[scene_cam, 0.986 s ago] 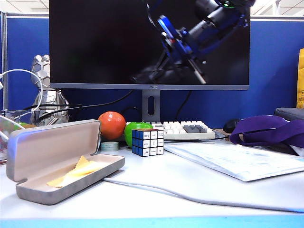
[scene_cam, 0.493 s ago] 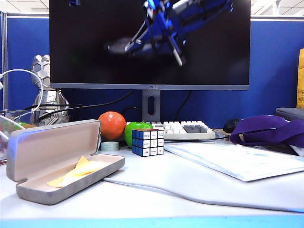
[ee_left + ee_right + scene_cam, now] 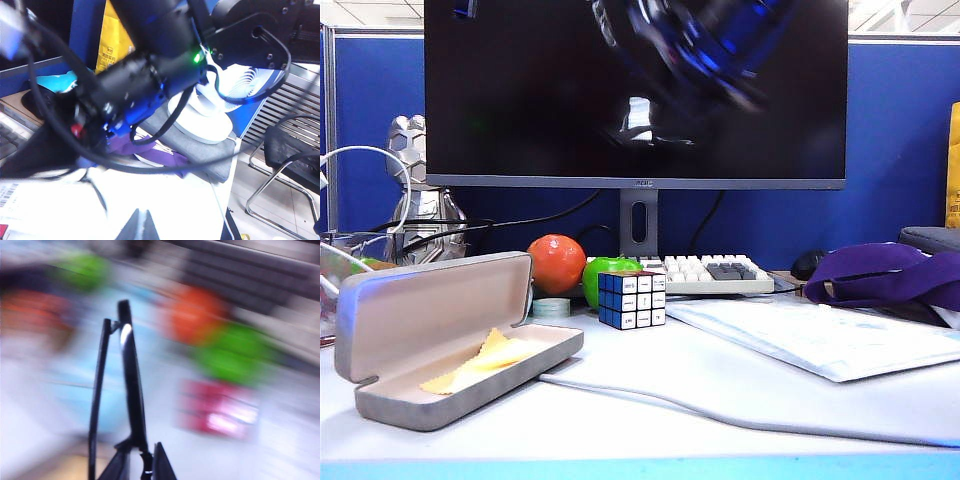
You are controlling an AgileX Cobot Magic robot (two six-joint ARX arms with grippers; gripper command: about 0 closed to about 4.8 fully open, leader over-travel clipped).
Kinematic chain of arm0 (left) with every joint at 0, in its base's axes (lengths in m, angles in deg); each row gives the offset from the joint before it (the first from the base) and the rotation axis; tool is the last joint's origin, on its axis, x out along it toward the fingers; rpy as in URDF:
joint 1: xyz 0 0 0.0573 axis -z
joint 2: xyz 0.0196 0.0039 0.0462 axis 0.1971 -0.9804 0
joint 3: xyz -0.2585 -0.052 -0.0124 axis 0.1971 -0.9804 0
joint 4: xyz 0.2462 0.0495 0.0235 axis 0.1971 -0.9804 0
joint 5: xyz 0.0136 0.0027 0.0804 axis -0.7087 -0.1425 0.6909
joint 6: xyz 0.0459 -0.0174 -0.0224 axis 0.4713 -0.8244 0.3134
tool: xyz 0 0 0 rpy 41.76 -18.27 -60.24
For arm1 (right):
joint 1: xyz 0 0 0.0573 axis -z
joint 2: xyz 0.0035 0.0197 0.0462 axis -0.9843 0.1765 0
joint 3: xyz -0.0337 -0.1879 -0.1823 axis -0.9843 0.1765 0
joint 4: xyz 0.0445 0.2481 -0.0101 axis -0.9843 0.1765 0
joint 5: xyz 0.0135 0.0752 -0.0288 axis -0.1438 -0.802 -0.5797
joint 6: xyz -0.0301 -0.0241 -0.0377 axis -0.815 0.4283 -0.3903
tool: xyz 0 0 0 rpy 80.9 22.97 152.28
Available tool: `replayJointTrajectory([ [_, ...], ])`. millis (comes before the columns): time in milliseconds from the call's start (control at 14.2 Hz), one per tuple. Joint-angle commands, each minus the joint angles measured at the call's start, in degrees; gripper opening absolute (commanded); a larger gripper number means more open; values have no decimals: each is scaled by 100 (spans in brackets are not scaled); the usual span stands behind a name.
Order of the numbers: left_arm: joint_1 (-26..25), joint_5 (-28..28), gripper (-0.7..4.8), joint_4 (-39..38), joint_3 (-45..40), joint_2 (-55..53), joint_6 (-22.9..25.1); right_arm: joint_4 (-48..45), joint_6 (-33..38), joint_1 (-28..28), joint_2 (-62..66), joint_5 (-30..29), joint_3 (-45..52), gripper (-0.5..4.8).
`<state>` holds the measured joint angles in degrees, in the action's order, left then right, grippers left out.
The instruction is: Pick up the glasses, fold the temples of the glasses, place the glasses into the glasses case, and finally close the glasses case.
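While case gapes, right gripper pinches glasses

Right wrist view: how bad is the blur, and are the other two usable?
Right wrist view: background smeared by motion; only the glasses shut in the right gripper read sharply. Exterior view: desk and open glasses case crisp, the arms in front of the monitor blurred. Left wrist view: desk surface blown out white, the nearby arm slightly soft, left gripper's state unclear.
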<state>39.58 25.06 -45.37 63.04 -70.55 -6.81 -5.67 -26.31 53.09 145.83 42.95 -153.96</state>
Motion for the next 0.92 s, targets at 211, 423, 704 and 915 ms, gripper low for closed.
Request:
replayJointTrajectory([
  [211,7,-44,-5,59,17,13,44,765,-723,37,579,1235,-26,-5],
  [423,7,-44,-5,57,17,13,44,778,-730,37,1121,1237,-28,-4],
  [704,7,-42,-5,-70,15,13,44,1652,-1115,428,1716,175,-74,165],
  [915,7,-42,-5,-74,15,13,46,1471,-1110,428,1755,177,-81,143],
])
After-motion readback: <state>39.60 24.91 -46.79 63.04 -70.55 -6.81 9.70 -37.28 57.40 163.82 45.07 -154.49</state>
